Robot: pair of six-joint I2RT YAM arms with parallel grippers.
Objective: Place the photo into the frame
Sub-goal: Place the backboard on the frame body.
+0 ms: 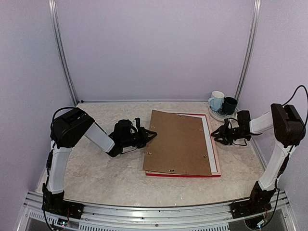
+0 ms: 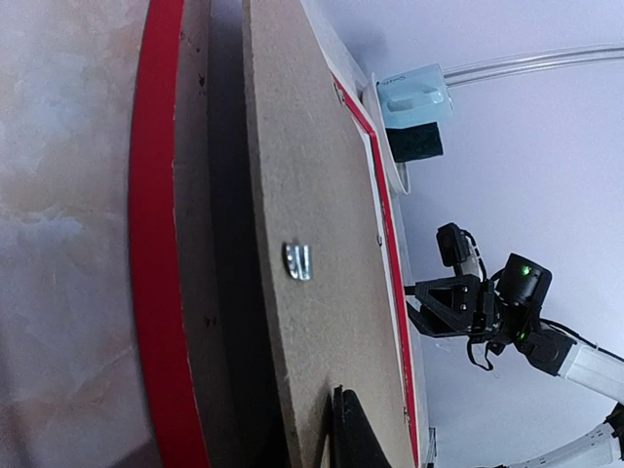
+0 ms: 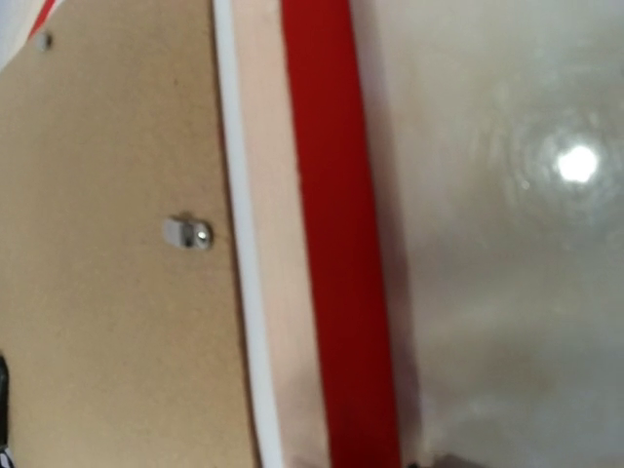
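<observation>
The frame (image 1: 183,175) lies flat in the middle of the table, red edges showing (image 2: 156,244) (image 3: 336,244). A brown backing board (image 1: 178,142) rests askew on top of it, and a white mat strip (image 1: 208,144) shows along its right side. The photo is hidden. My left gripper (image 1: 153,134) is shut on the board's left edge, one finger (image 2: 353,434) lying on the board's top face. That edge (image 2: 263,244) stands a little above the frame. My right gripper (image 1: 216,135) hovers just right of the frame, open and holding nothing.
A pale blue mug (image 1: 216,101) and a dark green mug (image 1: 229,105) sit on a plate (image 1: 219,116) at the back right, close behind the right gripper. Small metal tabs (image 3: 185,232) stud the board. Walls close in the back and sides.
</observation>
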